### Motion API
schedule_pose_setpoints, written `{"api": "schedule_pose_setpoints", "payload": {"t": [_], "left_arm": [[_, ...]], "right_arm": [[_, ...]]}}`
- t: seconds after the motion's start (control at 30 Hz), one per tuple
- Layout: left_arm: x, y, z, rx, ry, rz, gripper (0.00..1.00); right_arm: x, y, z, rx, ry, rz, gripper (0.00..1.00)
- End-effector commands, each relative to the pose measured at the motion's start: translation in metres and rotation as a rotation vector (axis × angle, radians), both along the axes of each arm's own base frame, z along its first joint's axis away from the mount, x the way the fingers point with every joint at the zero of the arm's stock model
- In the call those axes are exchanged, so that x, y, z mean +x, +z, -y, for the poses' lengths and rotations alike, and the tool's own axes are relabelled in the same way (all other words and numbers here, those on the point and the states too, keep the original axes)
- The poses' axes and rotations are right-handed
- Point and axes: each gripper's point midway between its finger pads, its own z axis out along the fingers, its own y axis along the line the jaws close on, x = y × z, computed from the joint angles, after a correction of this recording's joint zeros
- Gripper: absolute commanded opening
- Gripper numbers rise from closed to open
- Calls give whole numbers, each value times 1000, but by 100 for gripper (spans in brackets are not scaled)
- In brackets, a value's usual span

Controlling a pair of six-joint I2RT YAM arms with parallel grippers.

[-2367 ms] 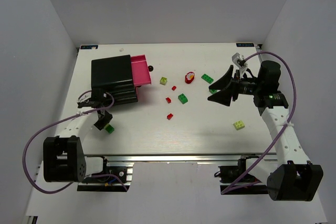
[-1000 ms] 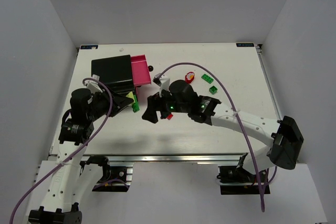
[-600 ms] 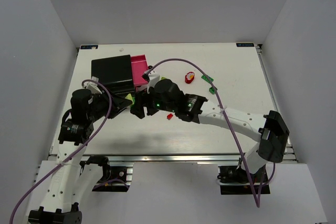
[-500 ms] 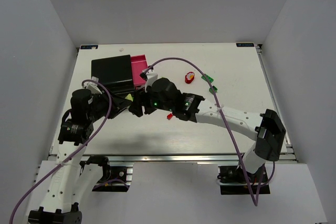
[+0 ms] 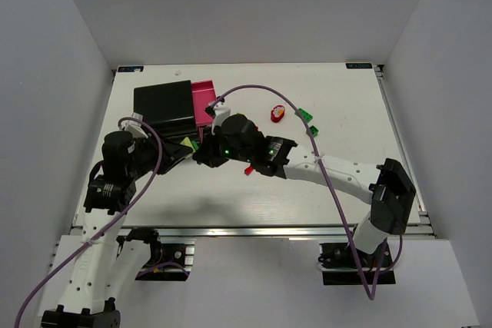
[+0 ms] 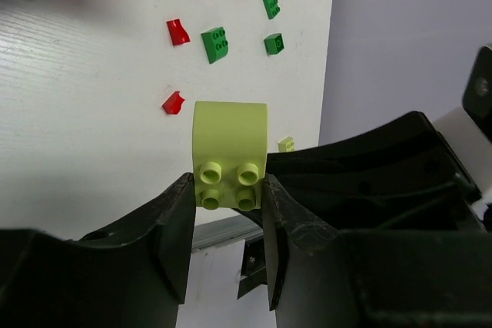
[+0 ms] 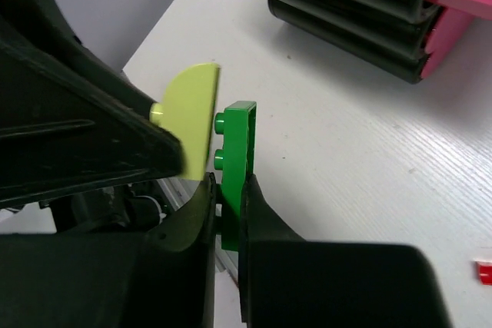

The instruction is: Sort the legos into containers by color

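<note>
My left gripper point(image 6: 227, 190) is shut on a lime yellow-green lego point(image 6: 229, 151) with a rounded top, held above the table. Pressed close beside it is a dark green lego point(image 7: 237, 167), studs facing the lime lego point(image 7: 191, 128), and my right gripper point(image 7: 227, 197) is shut on that green one. In the top view both grippers meet just in front of the black container point(image 5: 163, 109) and the pink container point(image 5: 204, 101); the lime lego point(image 5: 187, 143) shows there between them. The black container point(image 7: 346, 5) lies behind.
Loose on the table are red legos point(image 6: 177, 31) point(image 6: 173, 103) point(image 5: 248, 169), green legos point(image 6: 214, 44) point(image 6: 273, 44) point(image 5: 305, 115), a red round piece with a flower point(image 5: 277, 113) and a small lime lego point(image 6: 286, 144). My right arm stretches across the table's middle.
My right arm swung left across the table to the left gripper and shut its jaws on the green lego beside the lime one. The left gripper kept its hold.
</note>
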Motion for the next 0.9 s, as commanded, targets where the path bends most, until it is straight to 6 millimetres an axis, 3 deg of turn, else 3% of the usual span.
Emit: {"api": "schedule_pose_setpoints", "payload": {"t": [0.0,0.23,0.37,0.43,0.47,0.53,0.57,0.6,0.7,0.73,0.8,0.87], "left_arm": [[1,25,1,-11,-2,69,0],[8,47,1,13,-17,151,0],[16,59,6,17,-58,184,0],[23,66,8,27,-78,205,0],[31,61,10,35,-85,183,0],[41,64,9,65,-95,189,0],[53,53,9,80,-95,146,0],[59,61,10,92,-99,161,0],[81,51,9,168,-96,120,0],[88,60,6,194,-85,142,0],[105,49,10,234,-87,102,0],[116,53,14,261,-96,101,0]], "right_arm": [[5,26,7,71,-11,44,2],[20,30,30,76,-54,58,0],[36,53,56,113,-102,135,0],[43,53,72,103,-135,160,0],[47,63,84,116,-157,185,0],[63,57,106,84,-215,205,0],[64,63,115,89,-225,220,0],[67,56,123,72,-240,223,0],[81,57,152,76,-300,232,0],[86,49,161,63,-316,224,0],[95,50,179,67,-350,228,0],[102,46,192,64,-374,224,0]]}}
